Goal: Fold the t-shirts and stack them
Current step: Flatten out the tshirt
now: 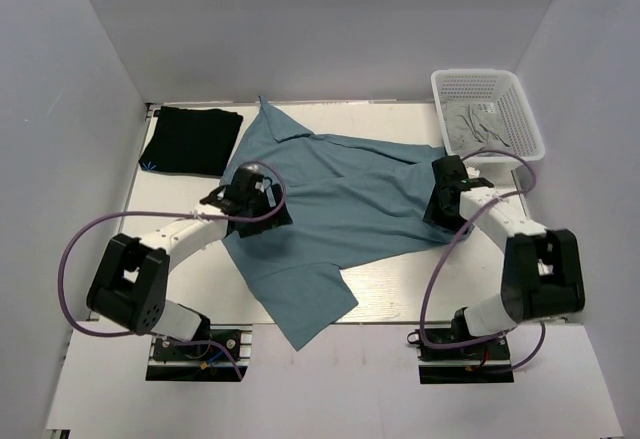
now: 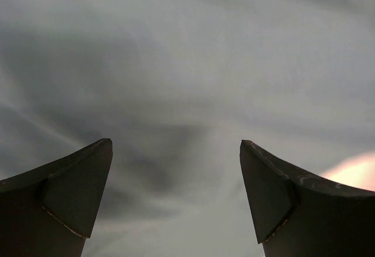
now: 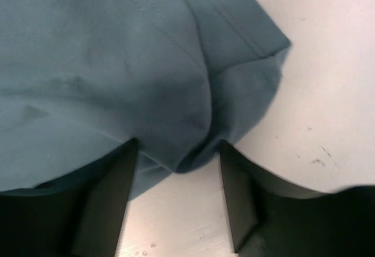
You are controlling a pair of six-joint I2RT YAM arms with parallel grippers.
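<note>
The teal-blue t-shirt lies spread and rumpled across the middle of the table, one sleeve reaching toward the front edge. The black t-shirt lies folded at the back left. My left gripper hovers close over the teal shirt's left part, its jaws wide apart with only blurred cloth beyond them. My right gripper is at the shirt's right edge; in the right wrist view its jaws stand open with a bunched fold of the teal shirt between the fingertips.
A white mesh basket with grey cloth inside stands at the back right corner. White walls enclose the table on three sides. Bare table shows to the right of the shirt's edge.
</note>
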